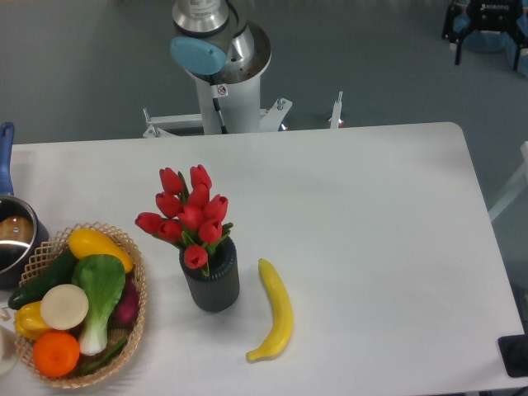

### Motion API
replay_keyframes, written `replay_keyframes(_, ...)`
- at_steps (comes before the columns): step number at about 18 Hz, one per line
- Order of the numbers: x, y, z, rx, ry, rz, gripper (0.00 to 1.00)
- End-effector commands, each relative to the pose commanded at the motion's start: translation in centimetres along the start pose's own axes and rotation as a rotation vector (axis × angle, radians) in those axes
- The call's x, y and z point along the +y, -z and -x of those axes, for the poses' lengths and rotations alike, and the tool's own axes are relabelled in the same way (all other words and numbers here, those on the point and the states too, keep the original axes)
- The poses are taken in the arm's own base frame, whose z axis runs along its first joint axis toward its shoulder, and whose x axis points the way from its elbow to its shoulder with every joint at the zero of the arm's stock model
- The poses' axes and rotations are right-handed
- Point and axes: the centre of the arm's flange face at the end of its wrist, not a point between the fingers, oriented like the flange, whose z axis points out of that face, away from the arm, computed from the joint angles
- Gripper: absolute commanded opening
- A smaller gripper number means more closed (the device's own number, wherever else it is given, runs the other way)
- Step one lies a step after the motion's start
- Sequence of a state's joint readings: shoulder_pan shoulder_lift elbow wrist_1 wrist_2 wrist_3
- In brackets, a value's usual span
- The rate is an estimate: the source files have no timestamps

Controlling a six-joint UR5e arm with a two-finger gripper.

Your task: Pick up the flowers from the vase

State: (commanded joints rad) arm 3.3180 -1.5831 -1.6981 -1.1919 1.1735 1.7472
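Low in the frame, your banana (275, 313) lies beside the vase (212, 280), left of centre on the worktop, flowers (186, 211) still inside. Your hand is visible in the top right corner; your approach hasn't started.

Pale grey-white arm column (227, 103) behind table edge, silver metallic joint housing (200, 15) on top, light blue round cap (198, 55), small red-marked sticker (221, 90) below.

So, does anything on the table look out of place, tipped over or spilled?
Nothing stands out. The vase stands upright with the flowers in it, the banana lies beside it, and the basket keeps its vegetables inside.
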Motion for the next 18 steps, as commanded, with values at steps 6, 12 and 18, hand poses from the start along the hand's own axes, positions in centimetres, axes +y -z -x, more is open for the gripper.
replay_keyframes(6,-0.4,-0.1,0.0,0.003,-0.005,-0.001,1.00)
replay_keyframes(12,-1.5,-1.9,-0.9,0.027,-0.004,-0.091,1.00)
replay_keyframes(18,-1.8,-3.4,-2.1,0.045,0.063,-0.214,1.00)
